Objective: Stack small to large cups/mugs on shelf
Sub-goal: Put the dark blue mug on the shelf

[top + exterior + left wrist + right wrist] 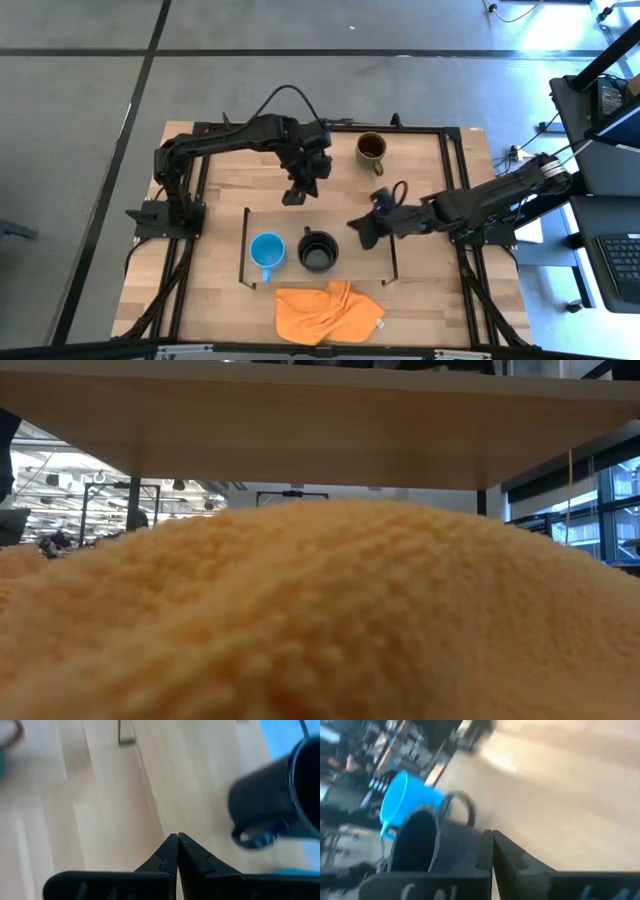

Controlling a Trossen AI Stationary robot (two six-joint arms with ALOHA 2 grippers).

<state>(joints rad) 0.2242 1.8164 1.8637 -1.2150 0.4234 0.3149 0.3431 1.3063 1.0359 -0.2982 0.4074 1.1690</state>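
Note:
The light-blue mug [266,252] and the black mug [318,250] stand upright side by side on the low wooden shelf [372,265], blue on the left. The olive-brown mug [371,148] stands upright on the table at the far side. My left gripper [296,197] is shut and empty over the shelf's far edge; its wrist view shows the black mug [277,805] ahead of the fingertips [177,840]. My right gripper [358,224] is shut and empty over the shelf's right part, just right of the black mug [420,847], with the blue mug [405,795] beyond it.
A crumpled orange cloth [328,312] lies on the table in front of the shelf, near the table's near edge. It fills the low view [320,610], with the shelf board [320,430] above it. The shelf's right third is bare.

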